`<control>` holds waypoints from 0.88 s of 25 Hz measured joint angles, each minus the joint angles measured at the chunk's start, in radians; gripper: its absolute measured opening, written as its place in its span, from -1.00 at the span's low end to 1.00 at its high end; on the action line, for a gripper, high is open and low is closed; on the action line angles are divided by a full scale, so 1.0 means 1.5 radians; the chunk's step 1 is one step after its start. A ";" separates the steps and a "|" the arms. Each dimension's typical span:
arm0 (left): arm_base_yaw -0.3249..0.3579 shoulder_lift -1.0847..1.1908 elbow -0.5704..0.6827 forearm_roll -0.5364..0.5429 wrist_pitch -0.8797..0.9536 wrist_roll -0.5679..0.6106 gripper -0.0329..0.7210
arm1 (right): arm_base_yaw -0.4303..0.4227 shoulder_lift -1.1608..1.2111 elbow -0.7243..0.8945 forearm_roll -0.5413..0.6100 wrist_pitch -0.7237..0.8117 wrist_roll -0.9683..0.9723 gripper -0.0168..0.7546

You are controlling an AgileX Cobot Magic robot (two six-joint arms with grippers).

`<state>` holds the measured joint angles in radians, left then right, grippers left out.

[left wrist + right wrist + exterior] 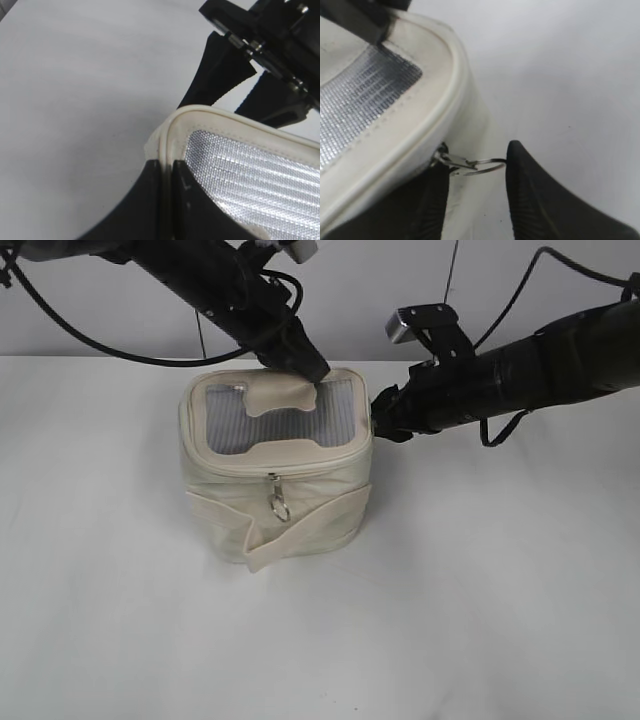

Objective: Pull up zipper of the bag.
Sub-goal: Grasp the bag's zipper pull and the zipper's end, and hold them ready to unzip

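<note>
The cream bag [300,485] stands on the white table, its lid with the grey ribbed panel [340,410] facing up. My left gripper [313,375] is shut on the lid's rim at the back right corner; the left wrist view shows the cream rim [210,117] pinched between the fingers [167,172]. My right gripper [378,423] is open at the bag's right side. In the right wrist view its fingers [477,159] straddle a silver zipper slider with ring pull [482,165] below the lid rim [420,125]; the ring touches the right finger. A second slider with a ring [277,502] hangs at the front.
A cream fabric strap [300,535] wraps the bag's front. White table [480,620] lies all around the bag. The right arm's wrist [270,45] shows close behind the lid corner in the left wrist view.
</note>
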<state>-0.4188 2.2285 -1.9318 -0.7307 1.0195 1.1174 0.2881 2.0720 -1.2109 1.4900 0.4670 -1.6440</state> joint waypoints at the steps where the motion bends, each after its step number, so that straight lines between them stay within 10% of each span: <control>1: 0.000 0.000 0.000 0.000 0.000 0.000 -0.84 | 0.000 -0.003 0.000 -0.014 -0.004 0.019 -0.23; 9: -0.002 0.001 0.000 -0.001 -0.004 -0.010 -0.84 | -0.015 -0.085 0.083 -0.105 -0.003 0.100 -0.23; 14: -0.002 0.001 0.000 0.006 -0.015 -0.031 -0.84 | -0.016 -0.129 0.134 -0.149 0.028 0.116 -0.94; 22: -0.003 0.001 0.000 0.009 -0.019 -0.045 -0.84 | -0.016 -0.140 0.144 -0.192 0.058 0.154 -0.94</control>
<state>-0.4230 2.2295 -1.9318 -0.7170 0.9905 1.0494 0.2636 1.8626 -0.9955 1.2017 0.5533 -1.4123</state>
